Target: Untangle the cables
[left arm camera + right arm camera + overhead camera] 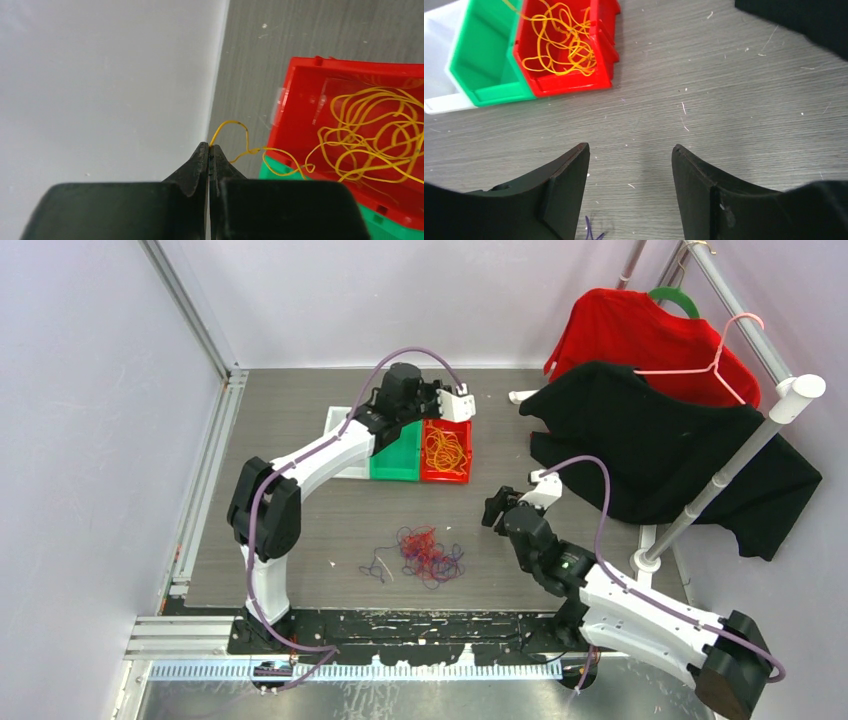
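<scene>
- A loose coil of thin, wiry orange-yellow cables (370,135) lies in the glossy red plastic bin (300,85); one strand trails over the rim to the left claw (209,150), whose jaws are pressed together on it.
- A tangled clump of red and dark purple cables (428,555) lies on the grey wood-grain worktop (320,530) — well apart from that claw, left of the right claw (630,155).
- The right claw gapes wide, holding nothing.
- A green plastic bin (395,468) touches the red one.

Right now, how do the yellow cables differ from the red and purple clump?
The yellow cables lie in the red bin; the red and purple clump lies on the table. The left end effector pinches a yellow cable; the clump is untouched. Both are thin looped strands.
</scene>
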You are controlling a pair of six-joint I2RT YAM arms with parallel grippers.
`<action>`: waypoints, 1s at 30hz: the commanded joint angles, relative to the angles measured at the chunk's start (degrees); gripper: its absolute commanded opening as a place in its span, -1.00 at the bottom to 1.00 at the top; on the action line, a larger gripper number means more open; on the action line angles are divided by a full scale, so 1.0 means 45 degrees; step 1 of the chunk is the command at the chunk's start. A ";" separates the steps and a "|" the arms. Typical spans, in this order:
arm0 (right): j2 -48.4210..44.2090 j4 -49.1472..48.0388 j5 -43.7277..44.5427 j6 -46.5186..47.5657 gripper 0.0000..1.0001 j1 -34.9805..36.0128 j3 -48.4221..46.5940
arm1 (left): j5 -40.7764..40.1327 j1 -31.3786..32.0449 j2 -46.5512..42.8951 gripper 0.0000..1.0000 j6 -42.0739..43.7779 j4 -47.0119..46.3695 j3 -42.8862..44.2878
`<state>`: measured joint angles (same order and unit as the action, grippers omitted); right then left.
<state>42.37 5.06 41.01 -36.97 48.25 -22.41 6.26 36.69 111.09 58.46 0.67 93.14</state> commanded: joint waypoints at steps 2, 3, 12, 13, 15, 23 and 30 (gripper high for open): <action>0.1121 -0.0948 -0.1075 -0.0872 0.30 -0.0963 -0.0982 | 0.0654 0.0202 -0.0220 -1.00 -0.0591 0.0890 -0.0230; 0.1211 -0.0949 -0.1203 -0.0996 0.30 -0.1082 -0.1009 | 0.0703 0.0250 -0.0173 -1.00 -0.0610 0.1173 -0.0244; 0.0762 -0.0713 -0.1365 -0.1638 0.28 -0.1680 -0.0633 | 0.0529 0.0546 0.0937 -1.00 -0.0928 0.3434 0.0758; 0.0687 -0.0682 -0.1393 -0.1712 0.28 -0.1711 -0.0594 | 0.0369 0.0558 0.1114 -1.00 -0.0943 0.3549 0.0956; 0.0589 -0.0620 -0.1421 -0.1805 0.28 -0.1771 -0.0538 | 0.0103 0.0568 0.1542 -1.00 -0.0860 0.3583 0.1436; 0.1367 -0.1558 -0.2364 -0.1305 0.51 -0.1879 -0.0550 | -0.0193 0.0548 0.2718 -1.00 -0.0877 0.4022 0.3270; 0.3978 -0.4326 -0.4075 0.0472 0.62 -0.2009 -0.0649 | -0.0031 0.0512 0.3333 -0.98 -0.1523 0.5288 0.4154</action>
<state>54.76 -3.62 27.62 -40.49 39.62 -23.92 5.61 39.22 124.55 54.19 20.03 107.07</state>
